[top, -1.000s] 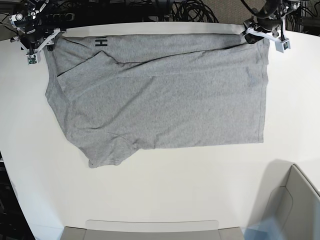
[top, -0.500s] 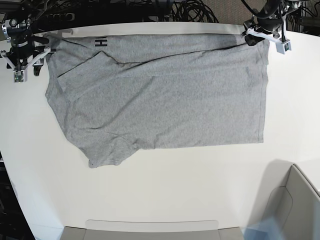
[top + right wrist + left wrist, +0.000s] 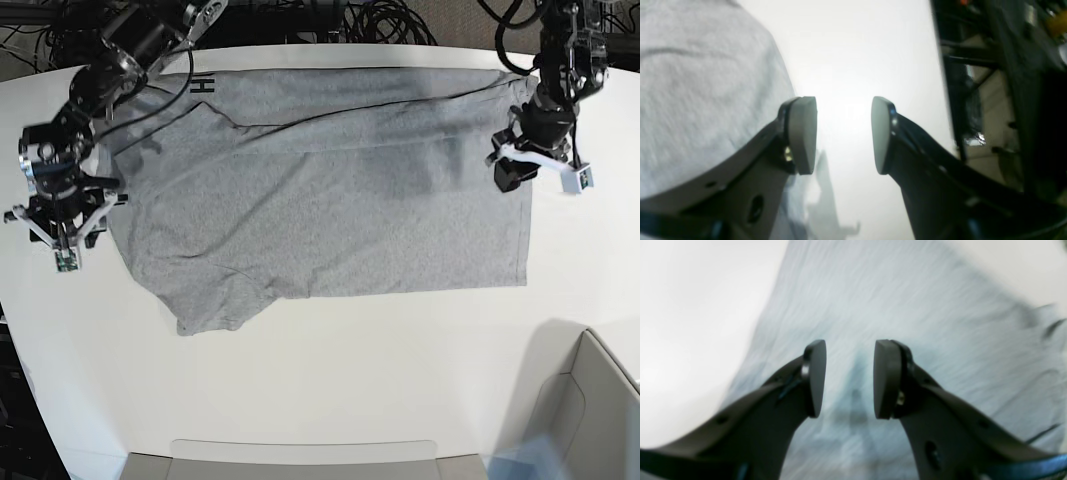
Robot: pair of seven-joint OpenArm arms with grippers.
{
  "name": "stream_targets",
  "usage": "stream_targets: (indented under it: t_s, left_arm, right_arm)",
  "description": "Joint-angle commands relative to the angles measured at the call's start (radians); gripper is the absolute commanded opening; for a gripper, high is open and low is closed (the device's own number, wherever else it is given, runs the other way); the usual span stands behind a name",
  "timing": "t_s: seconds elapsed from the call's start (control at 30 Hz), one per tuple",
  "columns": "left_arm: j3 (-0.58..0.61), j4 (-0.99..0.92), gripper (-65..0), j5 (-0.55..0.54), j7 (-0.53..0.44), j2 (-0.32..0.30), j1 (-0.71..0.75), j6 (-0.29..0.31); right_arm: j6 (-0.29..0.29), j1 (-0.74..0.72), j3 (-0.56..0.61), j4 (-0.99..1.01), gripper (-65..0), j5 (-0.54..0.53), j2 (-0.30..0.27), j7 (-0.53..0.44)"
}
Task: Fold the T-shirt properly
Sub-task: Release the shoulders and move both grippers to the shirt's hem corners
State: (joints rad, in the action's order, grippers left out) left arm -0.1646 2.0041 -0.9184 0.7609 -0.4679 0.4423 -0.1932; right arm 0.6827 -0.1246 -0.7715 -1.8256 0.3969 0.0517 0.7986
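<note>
The heather-grey T-shirt [image 3: 330, 190] lies spread on the white table [image 3: 330, 380], its far part folded over, with a black letter "H" [image 3: 204, 86] showing at the far left. My left gripper [image 3: 522, 170] is open over the shirt's right edge. In the left wrist view the left gripper [image 3: 848, 380] holds nothing and grey fabric [image 3: 873, 306] lies below it. My right gripper [image 3: 65, 225] is open just off the shirt's left edge. In the right wrist view the right gripper [image 3: 843, 135] hangs over bare table, with the shirt [image 3: 706, 100] to its left.
A grey box [image 3: 592, 400] stands at the front right corner. A flat grey tray [image 3: 300, 458] lies at the front edge. Black cables [image 3: 380, 20] lie behind the table's far edge. The table's edge and dark equipment [image 3: 990, 100] show in the right wrist view.
Both grippers have left the shirt's far corners and moved toward the front, along the shirt's left and right sides. The shirt's far edge now lies flat on the table.
</note>
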Motion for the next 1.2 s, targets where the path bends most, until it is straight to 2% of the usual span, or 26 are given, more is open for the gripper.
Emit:
stream_targets:
  t_s: [0.0, 0.13, 0.33, 0.53, 0.77, 0.97, 1.17]
  left_arm:
    - [0.015, 0.004, -40.7, -0.008, -0.013, -0.004, -0.032, 0.004]
    - [0.076, -0.015, -40.7, -0.008, -0.013, 0.042, -0.124, -0.005]
    - [0.099, -0.084, -40.7, -0.008, -0.013, 0.105, -0.156, -0.005]
    - [0.099, -0.093, -40.7, -0.008, -0.013, 0.117, -0.156, -0.005]
    - [0.09, -0.098, -40.7, -0.008, -0.013, 0.113, -0.156, -0.005]
    - [0.096, -0.15, -40.7, -0.006, -0.013, 0.117, -0.158, -0.005]
    - [0.098, -0.196, -40.7, -0.006, -0.013, 0.117, -0.159, -0.002]
  right_arm:
    - [0.015, -0.063, 0.025, 0.034, -38.3, 0.02, -0.033, -0.023]
    - [0.015, -0.221, 0.105, 0.317, -38.3, 0.09, -0.083, -0.029]
    - [0.015, -0.35, 0.175, 0.619, -38.3, 0.089, -0.125, -0.04]
    - [0.015, -0.307, 0.231, 0.784, -38.3, 0.093, -0.125, -0.213]
    - [0.015, -0.178, 0.228, 0.743, -38.3, 0.095, -0.126, -0.216]
    - [0.015, -0.02, 0.228, 0.485, -38.3, 0.089, -0.112, -0.212]
    - [0.015, 0.003, 0.229, 0.356, -38.3, 0.087, -0.097, -0.129]
